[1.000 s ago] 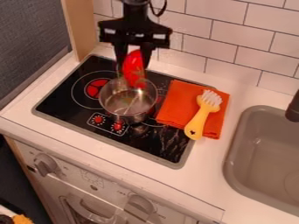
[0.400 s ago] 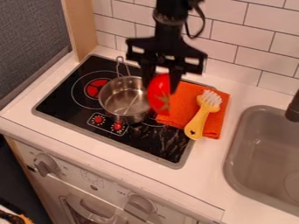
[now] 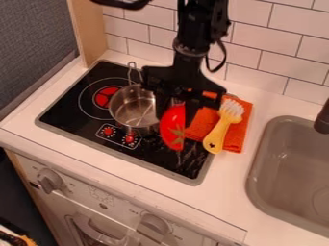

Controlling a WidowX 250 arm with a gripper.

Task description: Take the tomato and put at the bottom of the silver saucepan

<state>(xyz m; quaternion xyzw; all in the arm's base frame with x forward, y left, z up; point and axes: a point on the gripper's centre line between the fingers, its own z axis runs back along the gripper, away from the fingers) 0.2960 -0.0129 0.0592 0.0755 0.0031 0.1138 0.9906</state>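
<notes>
The black gripper (image 3: pixel 175 113) hangs over the right part of the stove, shut on the red tomato (image 3: pixel 172 127). The tomato is held lengthwise, its green leafy end pointing down, just right of the silver saucepan (image 3: pixel 133 106) as seen from the camera. The saucepan stands upright on the stove with its handle toward the wall. Its visible inside holds nothing red; the gripper and tomato overlap its right edge in view.
An orange cloth (image 3: pixel 204 124) lies over the back right part of the stove (image 3: pixel 77 123), partly behind the gripper, with a yellow brush (image 3: pixel 220 133) on it. The grey sink (image 3: pixel 290 175) is at the right, and a tiled wall (image 3: pixel 277 58) rises behind.
The gripper has carried the tomato from above the saucepan's back edge to the right, then forward and lower toward the camera. The saucepan, cloth and brush have stayed put.
</notes>
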